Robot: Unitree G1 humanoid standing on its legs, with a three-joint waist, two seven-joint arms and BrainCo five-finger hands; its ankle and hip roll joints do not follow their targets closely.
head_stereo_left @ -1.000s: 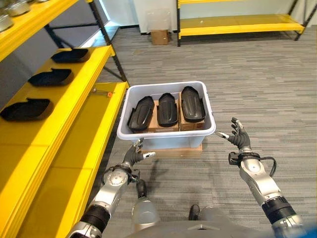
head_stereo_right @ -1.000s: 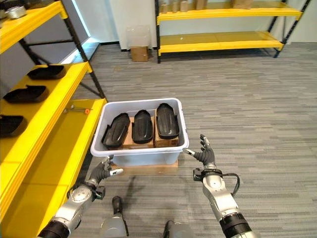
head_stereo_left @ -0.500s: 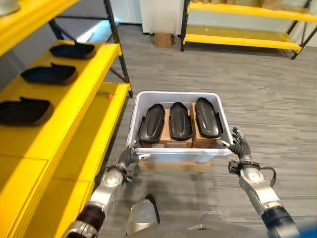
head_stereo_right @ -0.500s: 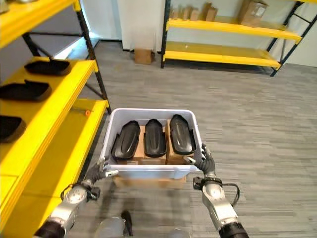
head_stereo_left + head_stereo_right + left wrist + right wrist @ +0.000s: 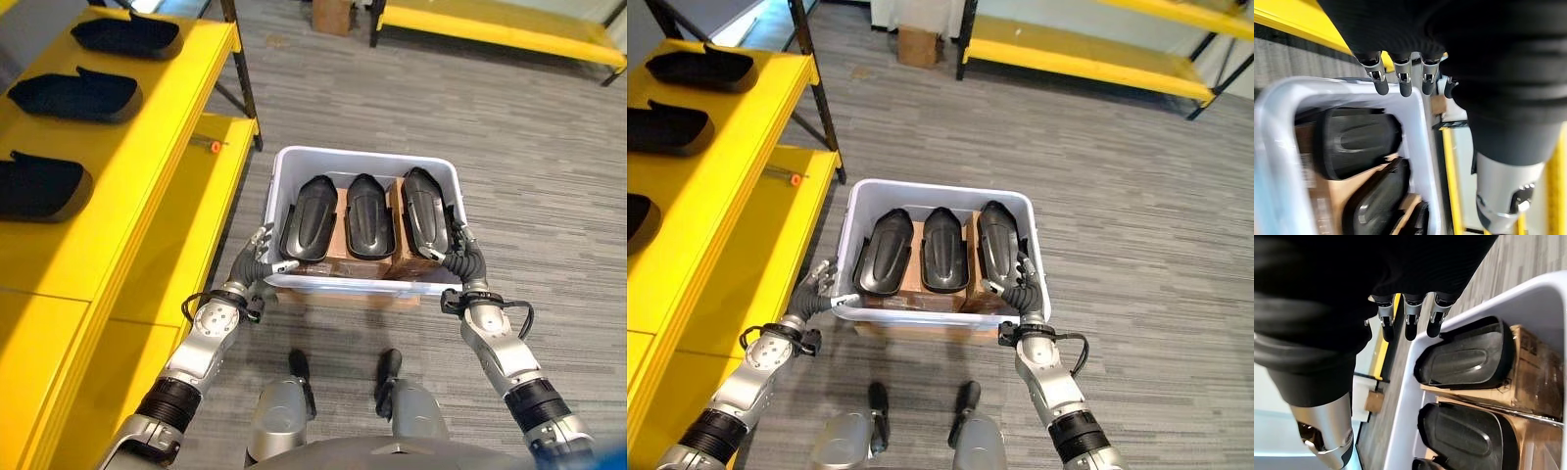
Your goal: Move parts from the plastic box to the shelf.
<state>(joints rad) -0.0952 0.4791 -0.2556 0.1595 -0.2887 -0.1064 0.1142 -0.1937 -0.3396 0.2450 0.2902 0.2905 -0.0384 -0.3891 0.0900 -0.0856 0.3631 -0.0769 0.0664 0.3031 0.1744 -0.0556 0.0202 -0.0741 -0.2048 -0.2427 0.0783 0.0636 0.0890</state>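
Grey plank floor point(image 5: 1136, 196) w/ yellow shelf point(image 5: 147, 157) on robot's left, already carrying black parts point(image 5: 73, 93); white plastic box point(image 5: 940, 192) sits just ahead w/ three black parts point(image 5: 945, 250) side by side on cardboard boxes point(image 5: 913, 245) inside. Left hand point(image 5: 257, 262) at box's near-left corner, right hand point(image 5: 1017, 284) at near-right corner by the rightmost part, both w/ fingers loosely spread, holding nothing. Best approach imo: pick one part, prob the end one nearest a hand, get fingers under its edge and thumb on top, then lift straight up so the neighbours aren't dragged.
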